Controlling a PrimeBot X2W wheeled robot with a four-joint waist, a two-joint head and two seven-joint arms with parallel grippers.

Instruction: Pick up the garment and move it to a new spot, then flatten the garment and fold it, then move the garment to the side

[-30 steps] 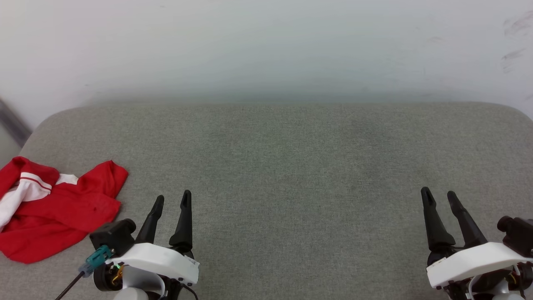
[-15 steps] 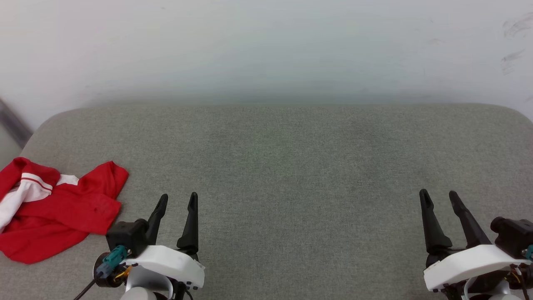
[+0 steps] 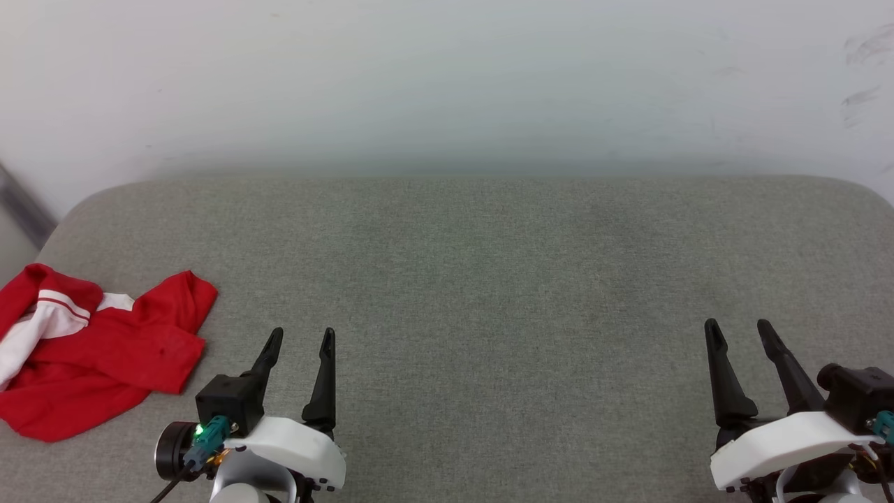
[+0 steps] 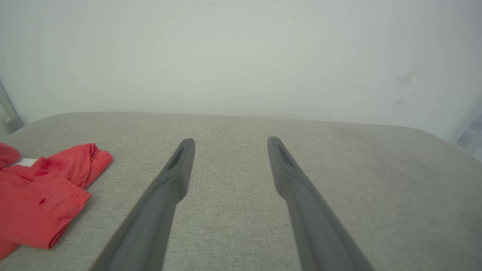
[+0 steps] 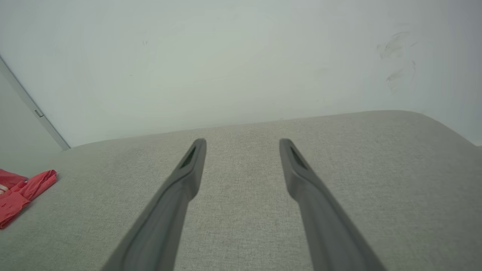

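A crumpled red garment lies at the grey table's left edge as the left gripper and right gripper hover empty, jaws spread; a shallow pinch could drag it overboard.

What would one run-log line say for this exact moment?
stage: before pickup | garment: crumpled, left end of grey padded surface, untouched | left gripper: open, empty, beside garment, apart | right gripper: open, empty

I get soft, even, bright light across the padded grey surface, shadows faint. Head view is sharp; wrist views bow at the edges, their fingers blurring toward the bottom.
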